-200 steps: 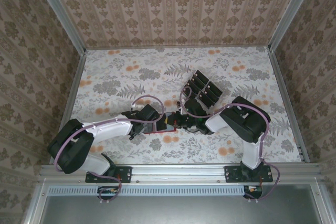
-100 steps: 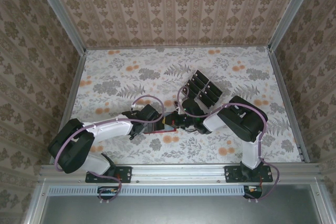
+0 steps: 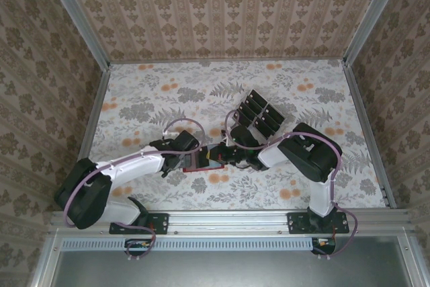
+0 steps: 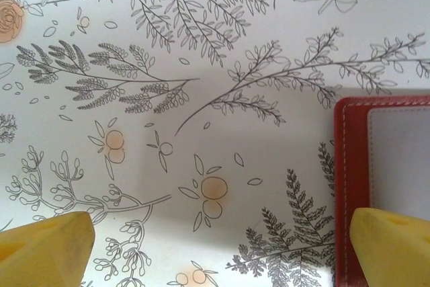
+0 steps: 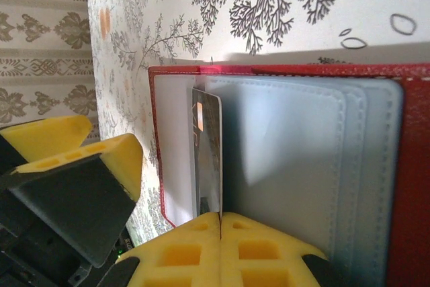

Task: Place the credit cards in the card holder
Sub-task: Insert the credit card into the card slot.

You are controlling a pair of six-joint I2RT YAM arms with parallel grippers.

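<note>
Insertion: right tool point(image 5: 220, 223) pinches credit card point(image 5: 207, 146) partway in card holder point(image 5: 295, 159); left tool point(image 4: 218, 243) spread. You push deeper, then release.

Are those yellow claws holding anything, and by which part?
The right gripper pinches a black credit card by its near end, over the open card holder. The left gripper is open, holding nothing.

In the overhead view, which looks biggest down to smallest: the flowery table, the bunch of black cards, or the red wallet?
1. flowery table
2. bunch of black cards
3. red wallet, partly covered
</note>
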